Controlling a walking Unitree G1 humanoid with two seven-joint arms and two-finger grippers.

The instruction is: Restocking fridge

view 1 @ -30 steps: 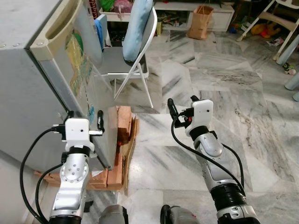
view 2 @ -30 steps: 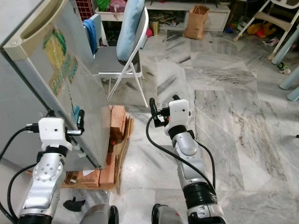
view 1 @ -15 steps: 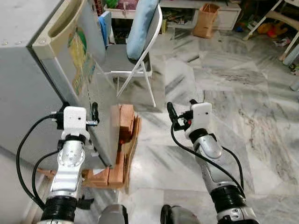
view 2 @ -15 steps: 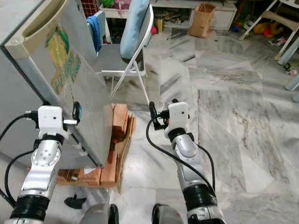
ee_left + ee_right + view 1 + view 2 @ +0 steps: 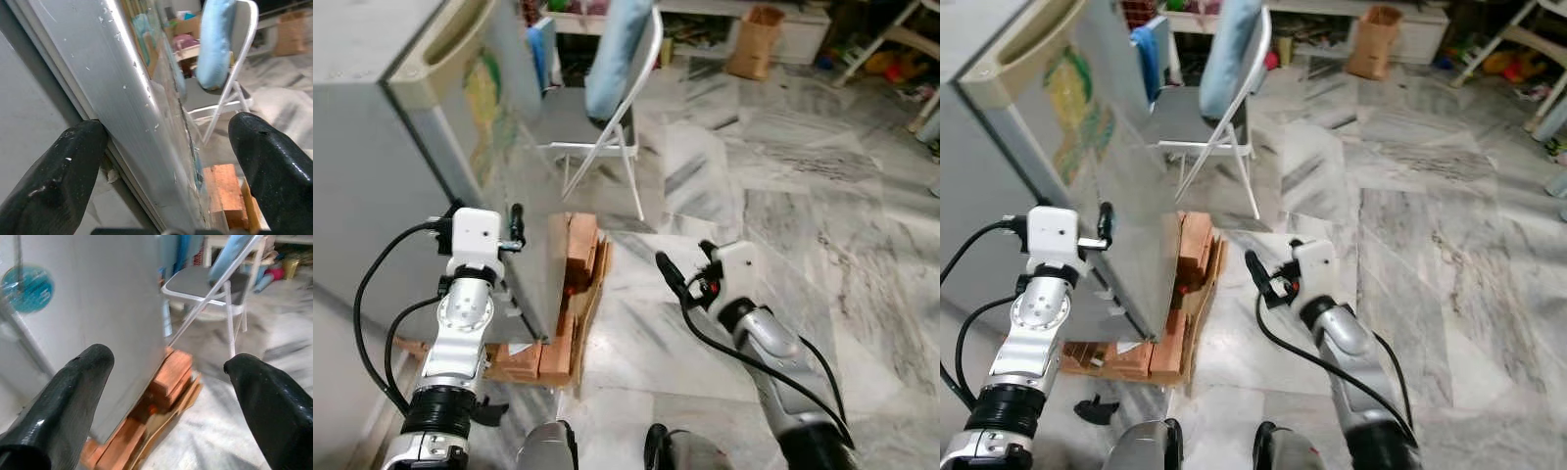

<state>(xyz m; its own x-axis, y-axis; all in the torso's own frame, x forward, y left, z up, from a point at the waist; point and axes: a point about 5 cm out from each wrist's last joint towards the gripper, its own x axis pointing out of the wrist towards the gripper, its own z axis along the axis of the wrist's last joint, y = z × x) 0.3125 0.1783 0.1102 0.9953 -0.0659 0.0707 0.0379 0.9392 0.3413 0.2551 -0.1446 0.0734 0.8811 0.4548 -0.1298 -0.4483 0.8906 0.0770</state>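
Note:
A grey fridge [image 5: 372,147] stands at my left, its door [image 5: 499,127] carrying a yellow-green sticker. My left gripper [image 5: 484,217] is open and straddles the door's free edge [image 5: 132,98], one finger on each side of it, at about mid height. My right gripper [image 5: 685,264] is open and holds nothing. It hangs over the marble floor to the right of the fridge, apart from it. The right wrist view looks toward the door's lower face and the wood under it.
The fridge rests on orange wooden blocks and cardboard [image 5: 573,284]. A white folding chair [image 5: 607,108] with a blue cushion [image 5: 622,39] stands just beyond the door. A paper bag [image 5: 754,44] and shelves lie at the back. Marble floor [image 5: 783,196] spreads to the right.
The view has shifted slightly. My right gripper has dropped lower and drawn nearer to me. My left gripper stays across the door edge.

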